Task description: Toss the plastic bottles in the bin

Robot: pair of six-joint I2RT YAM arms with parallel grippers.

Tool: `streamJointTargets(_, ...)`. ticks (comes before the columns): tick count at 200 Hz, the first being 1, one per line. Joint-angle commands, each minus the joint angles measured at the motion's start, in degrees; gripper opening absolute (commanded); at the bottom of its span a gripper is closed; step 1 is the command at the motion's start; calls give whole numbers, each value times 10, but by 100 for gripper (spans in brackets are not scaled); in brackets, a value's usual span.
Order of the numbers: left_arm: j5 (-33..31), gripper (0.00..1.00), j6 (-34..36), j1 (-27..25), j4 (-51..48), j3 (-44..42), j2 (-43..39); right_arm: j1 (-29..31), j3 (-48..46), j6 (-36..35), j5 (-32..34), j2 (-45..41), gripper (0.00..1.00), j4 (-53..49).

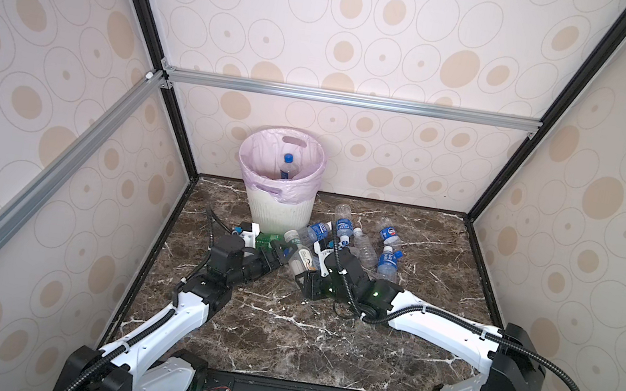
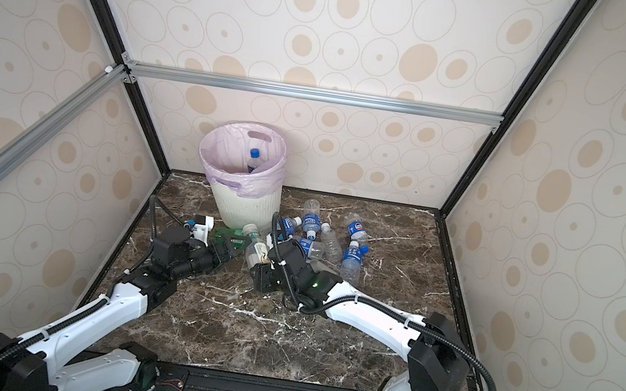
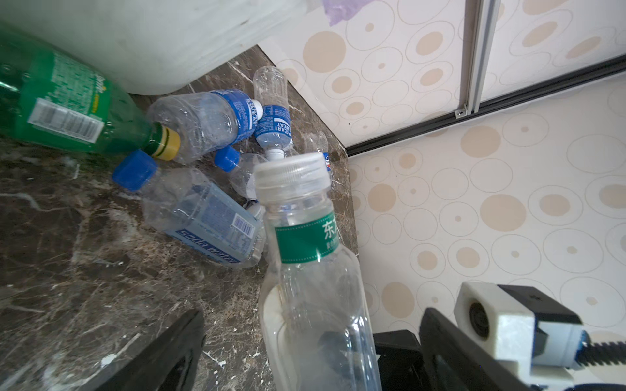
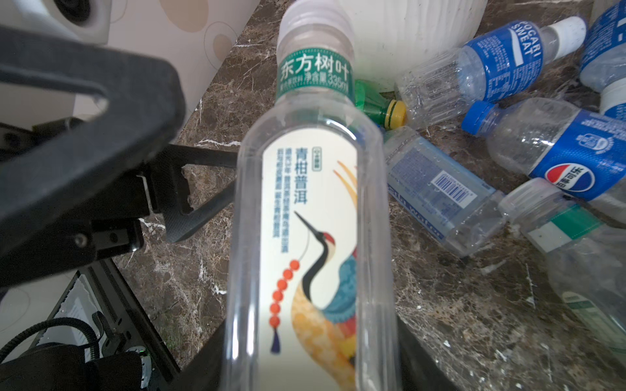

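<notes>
Holding bottle (image 4: 311,203), right gripper (image 4: 313,352), left gripper (image 3: 313,315) spread around

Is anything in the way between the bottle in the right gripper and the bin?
Only low things: a green bottle lies at the foot of the bin, and the open left gripper sits close beside the tea bottle held by the right gripper. Above them, the way over the rim looks clear.
</notes>
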Motion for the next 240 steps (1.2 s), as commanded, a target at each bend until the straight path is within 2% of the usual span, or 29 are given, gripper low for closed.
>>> streamJointTargets(1,1,96,-9,-18,23,30,11,-1,16,0,-4,-17,45,-1)
streamJointTargets(35,-7,93,-15,-32,30,26,18,-3,19,-2,-9,-18,45,0)
streamJointTargets(75,-18,85,-15,-44,43,30,33,-3,24,-9,-13,-19,44,3)
streamJointTargets(146,-49,59,-24,-58,63,32,51,-2,35,-30,-34,-10,44,4)
streamJointTargets(172,-57,52,-28,-58,68,25,51,-3,41,-37,-37,-7,44,-6)
streamJointTargets(191,-58,46,-29,-58,71,26,56,-2,36,-38,-37,-10,47,-7)
streamJointTargets(212,-63,45,-28,-59,68,29,58,-3,30,-39,-36,-15,50,-10)
streamJointTargets(240,-73,45,-22,-58,55,30,52,-2,23,-43,-31,-25,62,-9)
